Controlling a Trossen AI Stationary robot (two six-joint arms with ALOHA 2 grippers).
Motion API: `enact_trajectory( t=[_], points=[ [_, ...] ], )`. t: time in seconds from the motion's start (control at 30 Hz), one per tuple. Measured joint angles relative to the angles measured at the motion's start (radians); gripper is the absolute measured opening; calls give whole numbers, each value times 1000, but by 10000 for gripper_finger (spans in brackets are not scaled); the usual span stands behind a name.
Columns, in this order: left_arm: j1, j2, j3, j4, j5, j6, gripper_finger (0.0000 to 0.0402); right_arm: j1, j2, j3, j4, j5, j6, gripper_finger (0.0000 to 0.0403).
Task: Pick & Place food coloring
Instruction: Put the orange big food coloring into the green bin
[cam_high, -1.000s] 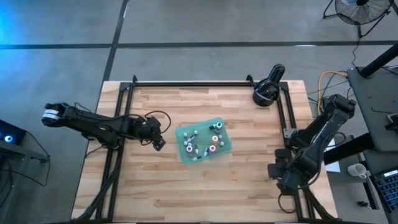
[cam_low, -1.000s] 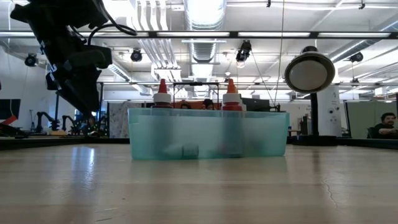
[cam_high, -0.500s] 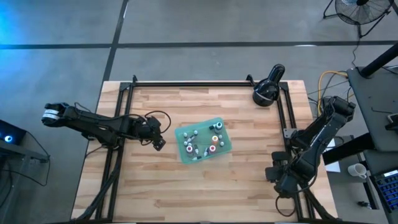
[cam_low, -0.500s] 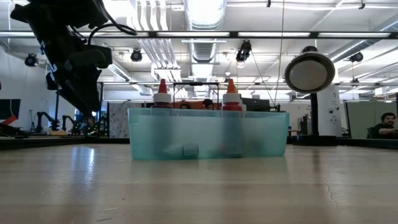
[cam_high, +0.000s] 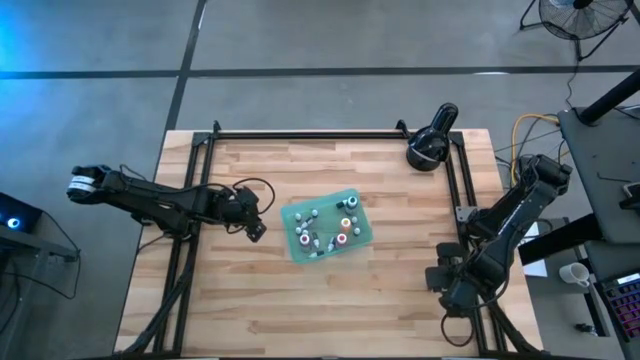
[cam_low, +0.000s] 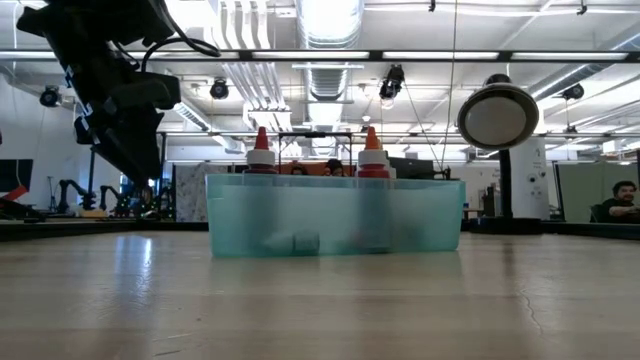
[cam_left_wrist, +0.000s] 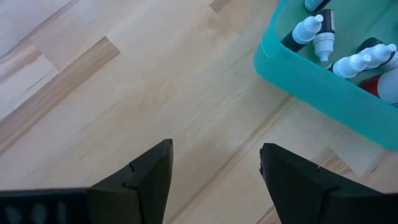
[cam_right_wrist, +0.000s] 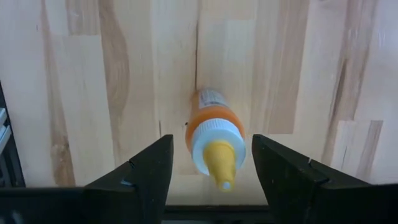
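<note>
- The right tool (cam_right_wrist: 208, 177) hangs over an orange bottle (cam_right_wrist: 211, 134) standing upright at the near right corner of the surface (cam_high: 400, 290), well apart from the teal tray (cam_high: 328, 229); its fingers stand apart, one on each side of the bottle, not touching it.
- To grip well, it should probably sink until the fingers bracket the body below the cap, then close squarely, since an upright bottle may tip.
- The left tool (cam_left_wrist: 214, 180), fingers apart and empty, waits just left of the tray, where the other bottles (cam_high: 322, 230) sit.
</note>
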Motion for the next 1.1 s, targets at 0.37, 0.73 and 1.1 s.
enact_trajectory(
  t=[0.37, 0.73, 1.1],
  points=[
    [0, 0, 0, 0, -2, 0, 213, 1, -1, 0, -5, 6, 3, 160],
    [0, 0, 0, 11, -3, 0, 213, -42, 7, 5, -7, 2, 84, 103],
    [0, 0, 0, 39, -5, 1, 213, -512, 6, 341, -348, 93, -40, 102]
  ],
)
